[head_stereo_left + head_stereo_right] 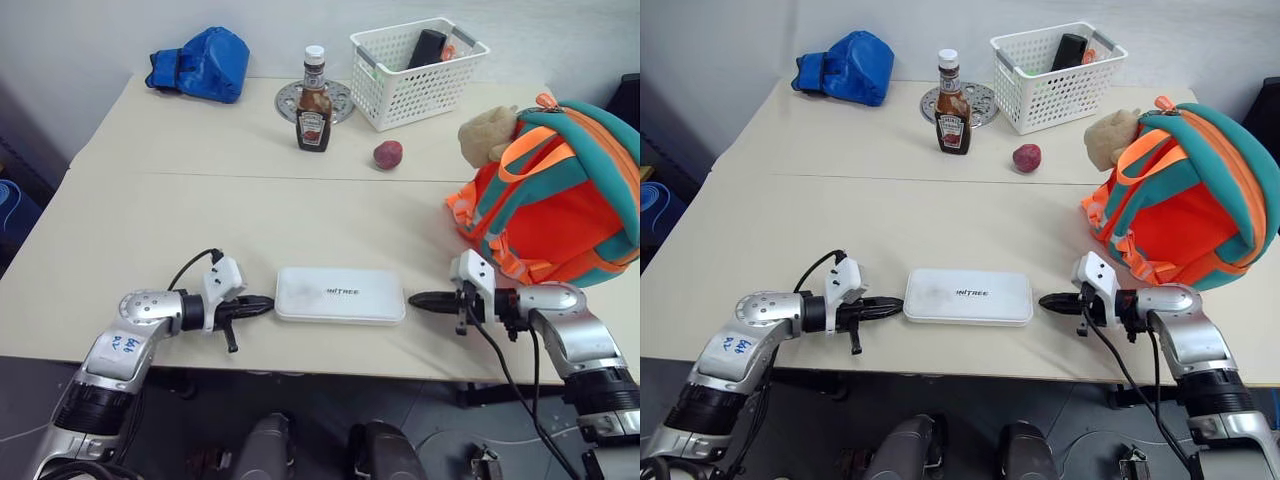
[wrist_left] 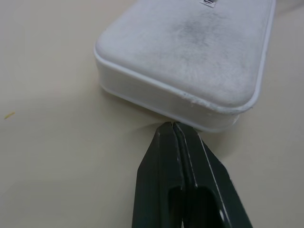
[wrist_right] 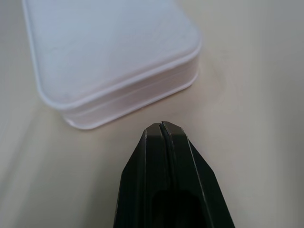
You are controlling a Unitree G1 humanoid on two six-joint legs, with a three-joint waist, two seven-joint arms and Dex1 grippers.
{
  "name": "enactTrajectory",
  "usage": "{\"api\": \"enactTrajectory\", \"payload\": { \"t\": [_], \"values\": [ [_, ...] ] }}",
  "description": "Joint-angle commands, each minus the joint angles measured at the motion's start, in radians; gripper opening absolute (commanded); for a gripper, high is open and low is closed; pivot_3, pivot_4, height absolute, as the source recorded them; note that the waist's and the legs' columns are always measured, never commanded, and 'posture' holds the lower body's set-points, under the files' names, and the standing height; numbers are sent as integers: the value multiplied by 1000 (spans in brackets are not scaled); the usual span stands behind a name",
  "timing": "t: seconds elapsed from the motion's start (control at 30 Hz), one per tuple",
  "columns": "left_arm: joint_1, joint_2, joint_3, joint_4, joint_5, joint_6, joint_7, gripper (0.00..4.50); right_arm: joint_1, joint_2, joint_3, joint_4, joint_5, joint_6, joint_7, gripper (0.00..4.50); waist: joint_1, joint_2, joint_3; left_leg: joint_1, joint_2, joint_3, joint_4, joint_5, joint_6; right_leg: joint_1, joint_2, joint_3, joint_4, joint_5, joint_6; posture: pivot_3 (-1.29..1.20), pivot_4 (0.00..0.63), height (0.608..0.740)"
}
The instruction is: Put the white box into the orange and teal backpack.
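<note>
the beige table [image 1: 150, 220] is taken first: on its near half, close to the front edge, the white box [image 1: 340, 294] lies flat, lettering up. to the robot's right of it, well apart, the orange and teal backpack [image 1: 560, 195] is seen slumped on the table with a beige plush toy [image 1: 488, 133] at its top; whether its opening is unzipped cannot be told. far behind are ranged a blue boxing glove, a white lattice basket [image 1: 415, 72], a ketchup bottle [image 1: 314, 100] and a small reddish fruit [image 1: 388, 154].

the step in hand is judged to be an approach to the box, the two shut tips being held near its short ends. it is done well if neither tip is pushed hard against the end walls, so that the box is not spun or tipped; a firm grip should be taken before any lift is tried, since the smooth rounded walls are likely to slip.

the left gripper [image 1: 262, 301] is clenched on nothing, and its tip is seen touching, or all but touching, the box's left end low at the wall. the right gripper [image 1: 418, 298] is likewise clenched and empty; its tip is held just beside the right end, and in the right wrist view a narrow strip of table is seen between them.
</note>
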Motion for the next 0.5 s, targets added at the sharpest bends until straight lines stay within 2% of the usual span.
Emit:
{"api": "enactTrajectory", "payload": {
  "t": [0.03,0.17,0.27,0.4,0.5],
  "values": [
    [29,13,20,-41,6,-8,15,19,-16,4,1,17,-14,-28,-8,0,-2,0,0,0,0,0,0,0,0,0,0,0,0,0,0,0,150,740],
    [49,38,99,-19,-38,93,47,19,-9,-20,10,14,-18,-47,25,0,-9,0,0,0,0,0,0,0,0,0,0,0,0,0,0,0,150,740],
    [44,52,169,-3,-130,236,35,564,-8,-38,22,6,-23,-63,68,0,-13,0,0,0,0,0,0,0,0,0,0,0,1,0,0,0,150,740],
    [-16,38,272,49,-284,443,39,1833,-18,-52,52,16,-48,-106,111,0,-14,0,0,0,0,0,0,-1,1,0,0,0,1,0,0,0,150,740],
    [-66,40,299,83,-371,604,36,2783,-32,-48,74,41,-82,-149,123,0,-14,-1,0,0,0,-1,0,-1,0,0,0,0,1,0,0,0,150,740]
  ]
}}
